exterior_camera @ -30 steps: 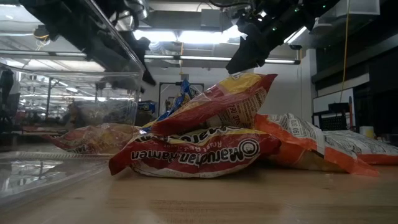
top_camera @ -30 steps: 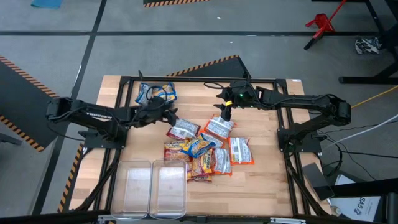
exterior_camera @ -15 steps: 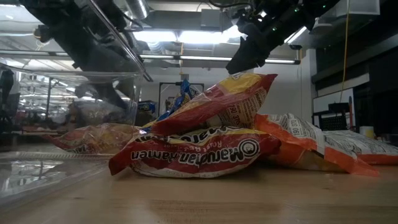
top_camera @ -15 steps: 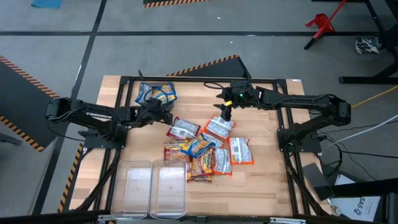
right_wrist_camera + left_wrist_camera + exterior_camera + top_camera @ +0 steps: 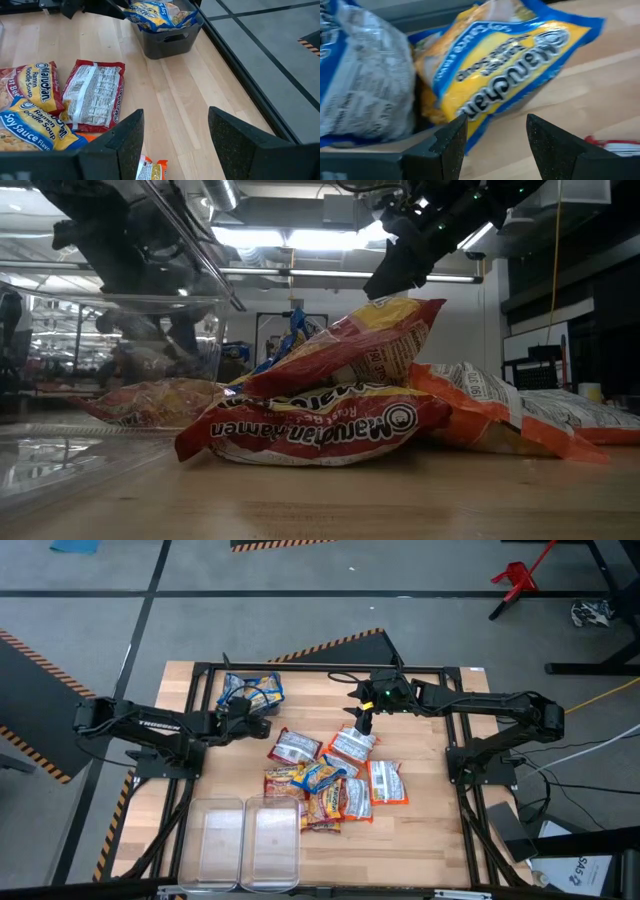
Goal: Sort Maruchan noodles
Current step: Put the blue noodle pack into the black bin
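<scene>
Left gripper: the left gripper [image 5: 262,724] was seen just beside the dark bin [image 5: 250,692] at the far left part of the table [image 5: 430,830]. Its fingers [image 5: 451,142] were spread apart with nothing between them, pointed at a blue-and-yellow packet [image 5: 505,60].

Right gripper: the right gripper [image 5: 364,727] was held above the far edge of the loose pile. Its fingers [image 5: 131,135] were parted and nothing was grasped.

Sorted packets: blue-and-yellow packets [image 5: 250,690] were found stacked in the dark bin, one hanging over its rim toward the tabletop in the left wrist view.

Loose pile: the remaining Maruchan noodles [image 5: 325,780] were left in a heap at the middle of the table, between the two arms. Red-and-yellow, orange-and-white and one blue-and-yellow Soy Sauce packet [image 5: 30,131] were mixed together, several overlapping.

Separate packet: a red packet [image 5: 294,747] was laid label-down at the heap's left far edge, near the left gripper.

Front of pile: in the low view a red Maruchan Ramen packet [image 5: 320,425] was seen lying flat, with another red packet [image 5: 350,350] tilted on top of it.

Clear bins: two clear plastic bins [image 5: 250,840] were set side by side at the near edge of the table, with no packet seen inside from above.
</scene>
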Controlling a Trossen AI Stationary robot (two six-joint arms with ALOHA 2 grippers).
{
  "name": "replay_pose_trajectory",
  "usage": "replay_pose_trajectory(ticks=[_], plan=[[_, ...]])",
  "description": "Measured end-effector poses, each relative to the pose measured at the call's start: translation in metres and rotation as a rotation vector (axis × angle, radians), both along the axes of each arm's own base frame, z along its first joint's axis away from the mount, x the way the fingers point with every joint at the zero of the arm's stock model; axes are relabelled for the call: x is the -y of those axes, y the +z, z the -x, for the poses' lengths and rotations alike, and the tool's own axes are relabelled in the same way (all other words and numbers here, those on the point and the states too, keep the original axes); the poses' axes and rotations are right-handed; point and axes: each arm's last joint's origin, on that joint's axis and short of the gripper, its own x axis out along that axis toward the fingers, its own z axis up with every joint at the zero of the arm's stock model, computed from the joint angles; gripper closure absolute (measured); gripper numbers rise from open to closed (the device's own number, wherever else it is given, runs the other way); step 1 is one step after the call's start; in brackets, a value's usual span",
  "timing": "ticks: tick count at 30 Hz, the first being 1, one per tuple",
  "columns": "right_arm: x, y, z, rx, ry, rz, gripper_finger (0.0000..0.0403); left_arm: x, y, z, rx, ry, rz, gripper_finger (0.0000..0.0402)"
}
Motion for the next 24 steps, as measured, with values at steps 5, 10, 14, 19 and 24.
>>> replay_pose_trajectory(ticks=[5, 10, 14, 19, 24], plan=[[0.000, 0.000, 0.000, -0.001, 0.000, 0.000, 0.0196, -0.004, -0.002, 0.006, -0.051, 0.046, -0.009, 0.0204], [0.000, 0.000, 0.000, -0.001, 0.000, 0.000, 0.0196, -0.009, -0.003, 0.011, -0.099, 0.103, -0.060, 0.0204], [0.000, 0.000, 0.000, -0.001, 0.000, 0.000, 0.0196, -0.013, -0.003, 0.015, -0.134, 0.146, -0.096, 0.0204], [0.000, 0.000, 0.000, -0.001, 0.000, 0.000, 0.0196, -0.016, -0.003, 0.016, -0.156, 0.148, -0.107, 0.0204], [0.000, 0.000, 0.000, 0.000, 0.000, 0.000, 0.0196, -0.017, -0.002, 0.015, -0.177, 0.122, -0.128, 0.0204]])
